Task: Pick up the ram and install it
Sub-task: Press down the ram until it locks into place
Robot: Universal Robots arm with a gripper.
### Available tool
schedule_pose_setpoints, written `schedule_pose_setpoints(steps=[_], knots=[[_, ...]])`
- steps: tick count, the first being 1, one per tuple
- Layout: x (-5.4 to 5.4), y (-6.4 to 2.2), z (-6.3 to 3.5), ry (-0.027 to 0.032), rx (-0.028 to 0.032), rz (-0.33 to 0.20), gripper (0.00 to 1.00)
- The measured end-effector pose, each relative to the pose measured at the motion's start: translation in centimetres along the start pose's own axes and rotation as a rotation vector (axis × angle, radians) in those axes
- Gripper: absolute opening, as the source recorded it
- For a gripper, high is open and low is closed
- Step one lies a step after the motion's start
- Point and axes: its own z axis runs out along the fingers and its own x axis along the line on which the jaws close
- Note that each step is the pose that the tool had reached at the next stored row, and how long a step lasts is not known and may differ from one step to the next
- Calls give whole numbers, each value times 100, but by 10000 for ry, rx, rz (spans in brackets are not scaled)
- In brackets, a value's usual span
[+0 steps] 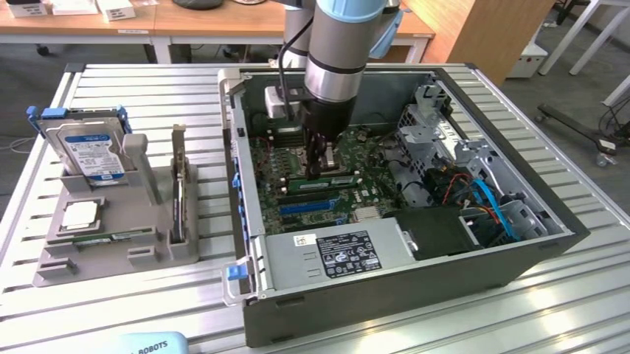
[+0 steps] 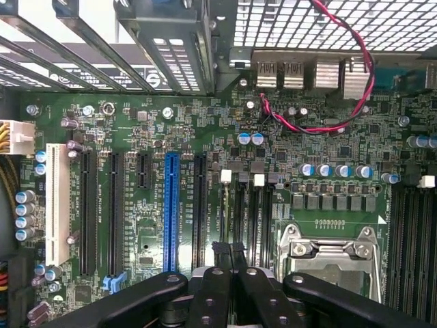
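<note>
The robot's grey and blue arm point(image 1: 335, 51) reaches down into the open black desktop computer case point(image 1: 394, 295) that lies on its side on the slatted metal table point(image 1: 128, 88). Its dark hand point(image 1: 317, 164) hangs over the green motherboard point(image 1: 369, 158) inside the case, close above the board's slots. In the wrist view the hand point(image 2: 229, 251) has its two black fingers point(image 2: 220, 254) pressed together, closed, with nothing visible between them. Beyond the fingertips lies the motherboard point(image 2: 321, 147) with its long blue expansion slot point(image 2: 171, 212), black slots beside it, a white slot point(image 2: 57, 203), the silver processor socket frame point(image 2: 326, 251) and a red and black twisted wire point(image 2: 321, 126).

Toward the table edge at the exterior view's left stands a grey moulded parts holder point(image 1: 118, 243). The ram point(image 1: 103, 239), a thin green circuit-board stick with a pale label, stands in a slot on the motherboard, right under the closed fingers; another such stick lies flat in a shallow groove on the holder's near part, well apart from the hand. Just behind it on the holder rests a square silver processor chip point(image 1: 79, 214). A silver hard drive with a blue frame point(image 1: 87, 151) stands upright at the holder's far end, and a tall dark expansion card point(image 1: 177, 188) stands upright in a slot on the holder's side nearest the case. Inside the case, blue cables point(image 1: 497, 206) run along the side at the exterior view's right.
</note>
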Motion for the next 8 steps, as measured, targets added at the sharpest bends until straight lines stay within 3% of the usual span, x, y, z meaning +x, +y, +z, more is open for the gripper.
schedule_pose_setpoints(steps=[8], knots=[[-1, -1, 18, -4, 2, -1, 10]])
